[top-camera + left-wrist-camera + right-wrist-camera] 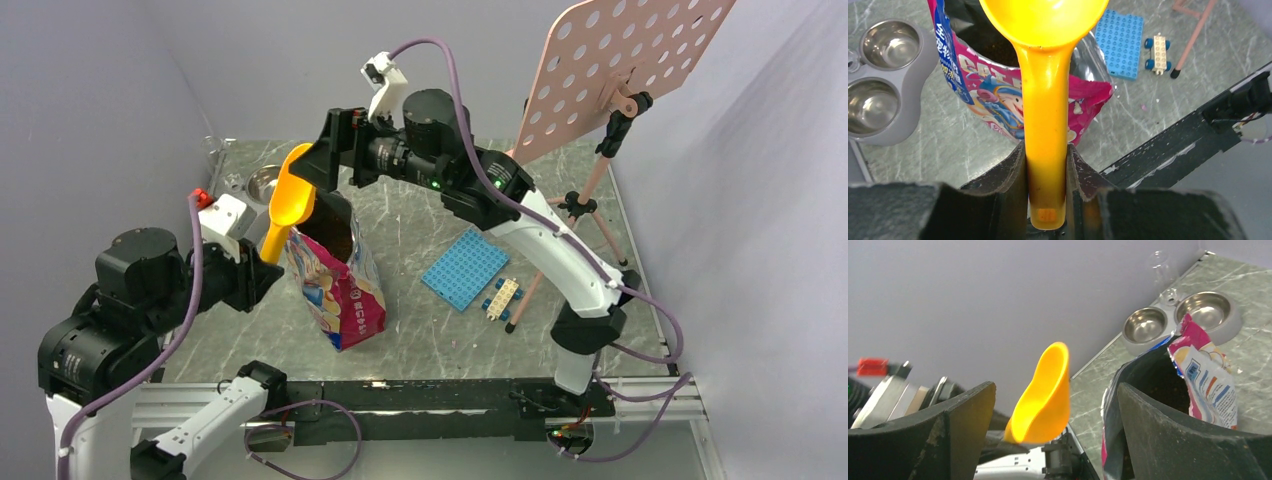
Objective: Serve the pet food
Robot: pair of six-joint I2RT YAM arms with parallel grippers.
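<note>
Risk – pouch [345,295] stands unheld; scoop [1045,100] digging in could shove or tip it, spilling kibble [993,47]. Scoop, pinched at handle end, may swivel under load.
Left gripper [1046,167] clamped on scoop handle. Right gripper [312,172] jaws wide, empty, by pouch mouth.
Kibble inside pouch, under scoop bowl — ahead of left gripper.

Robot lab cell, plain grey walls [90,90], marbled tabletop [430,340], bolted arms [545,235]

left gripper [1046,162] is clamped on the scoop [1045,75] handle, right gripper [1053,392] hangs wide open, arm reaching toward the table's far-left corner
</note>
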